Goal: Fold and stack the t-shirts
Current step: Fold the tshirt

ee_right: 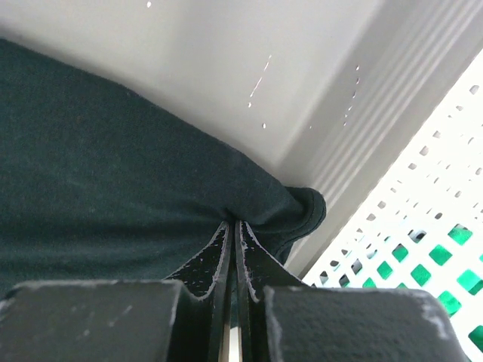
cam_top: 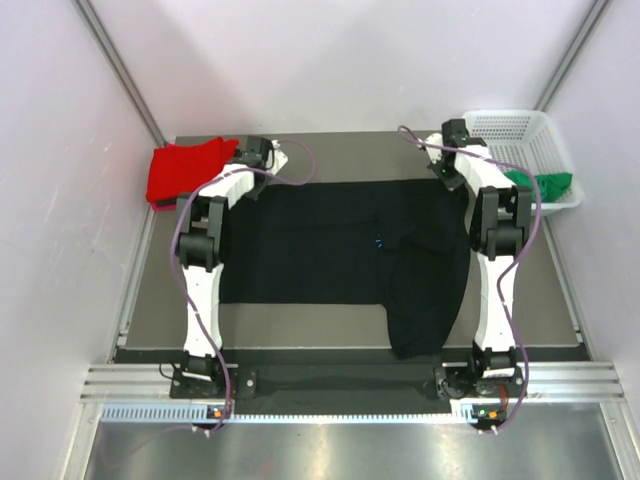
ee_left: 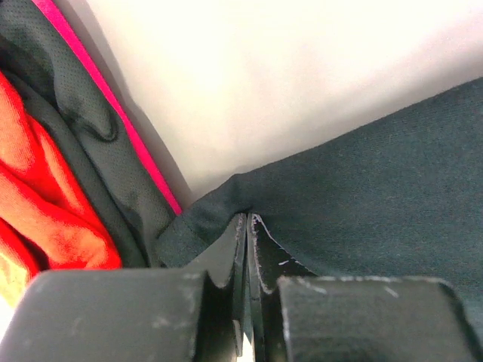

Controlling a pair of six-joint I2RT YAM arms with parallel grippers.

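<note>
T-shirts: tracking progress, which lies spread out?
The black t-shirt, flat centrally; the red t-shirt is folded far left, the green t-shirt in the basket.

pale walls [cam_top: 330, 60] enclose a grey table [cam_top: 330, 155] with a metal front rail [cam_top: 350, 385].

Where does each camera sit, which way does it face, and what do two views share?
Top external: above and behind, looking down on the table; left arm and right arm show whole.
Left wrist: on the left arm, looking along the left gripper, shut on the black t-shirt's edge; red t-shirt beside.
Right wrist: on the right arm, looking along the right gripper, shut on the same shirt's corner by the basket.
Shared: all see the black t-shirt; top and right wrist share the basket.
</note>
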